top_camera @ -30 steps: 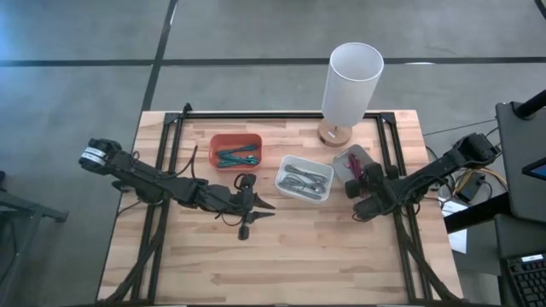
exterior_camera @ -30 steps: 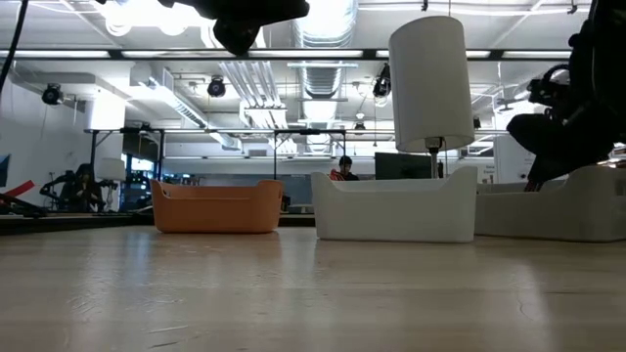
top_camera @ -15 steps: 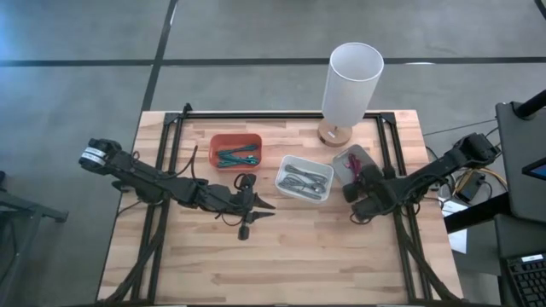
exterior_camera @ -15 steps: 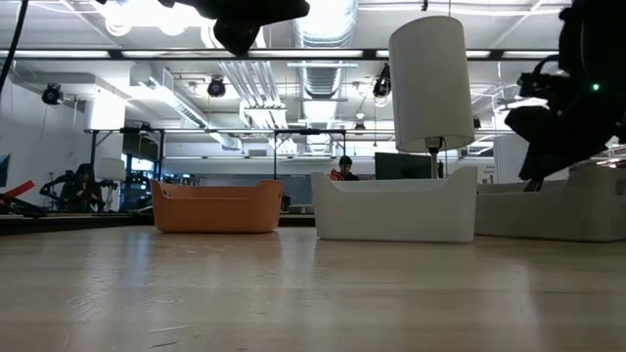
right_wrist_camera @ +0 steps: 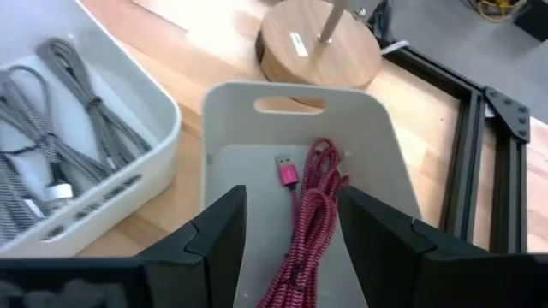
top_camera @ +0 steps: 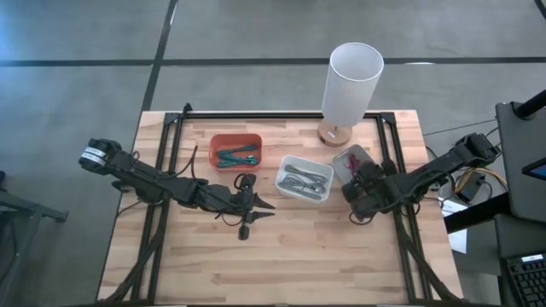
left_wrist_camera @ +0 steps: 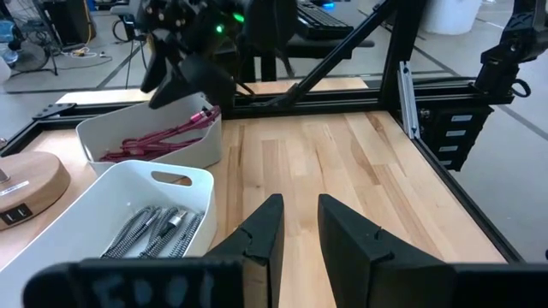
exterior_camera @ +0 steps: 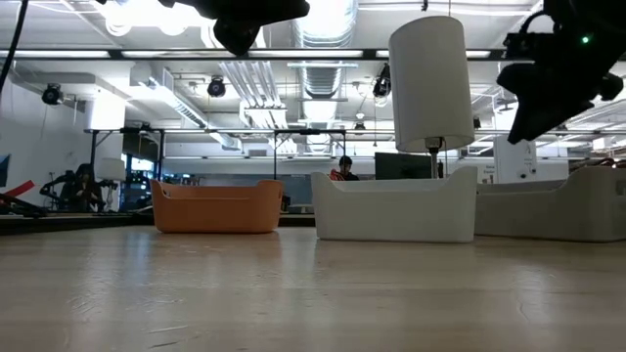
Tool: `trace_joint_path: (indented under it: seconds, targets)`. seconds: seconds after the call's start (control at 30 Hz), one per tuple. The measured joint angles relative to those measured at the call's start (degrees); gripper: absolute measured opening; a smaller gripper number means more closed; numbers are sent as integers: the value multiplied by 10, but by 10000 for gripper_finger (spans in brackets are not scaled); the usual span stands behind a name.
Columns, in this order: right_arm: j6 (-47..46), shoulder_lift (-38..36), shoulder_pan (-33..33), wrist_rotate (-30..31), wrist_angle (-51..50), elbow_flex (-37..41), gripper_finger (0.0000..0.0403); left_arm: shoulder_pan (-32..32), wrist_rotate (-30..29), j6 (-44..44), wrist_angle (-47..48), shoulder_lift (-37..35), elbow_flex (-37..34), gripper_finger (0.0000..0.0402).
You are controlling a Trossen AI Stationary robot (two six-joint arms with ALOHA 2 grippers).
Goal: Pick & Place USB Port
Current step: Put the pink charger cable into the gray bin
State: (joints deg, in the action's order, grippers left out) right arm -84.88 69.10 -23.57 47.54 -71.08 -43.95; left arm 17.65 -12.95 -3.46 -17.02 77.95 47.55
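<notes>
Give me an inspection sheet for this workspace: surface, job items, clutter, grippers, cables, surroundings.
Surface: wooden table, bare at the near side.
Job items: red cable in the grey bin; grey cables in the white bin; teal cables in the orange bin.
Clutter: lamp at the far edge.
Grippers: left gripper open, empty; right gripper open above the grey bin.
Cables: loose wires off the table's right.
Surroundings: workshop; a person far behind.

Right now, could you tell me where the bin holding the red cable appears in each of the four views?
High view: grey bin, right of the white bin, partly under the right gripper.
Low view: far right.
Left wrist view: upper left.
Right wrist view: centre, between the fingers.
Shared landmark: lamp base.
</notes>
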Motion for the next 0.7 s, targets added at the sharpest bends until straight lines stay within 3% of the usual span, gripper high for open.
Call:
trace_joint_path:
  seconds: [0.13, 0.37, 0.7]
  targets:
    - [17, 0, 0, -10, -1, -22, 175, 0, 0, 0, 0, 0, 0, 76]
    - [2, 0, 0, -116, 3, -34, 152, 0, 0, -4, 1, 0, 0, 76]
    - [-10, 0, 0, -154, 28, 5, 51, 0, 0, -4, 1, 0, 0, 76]
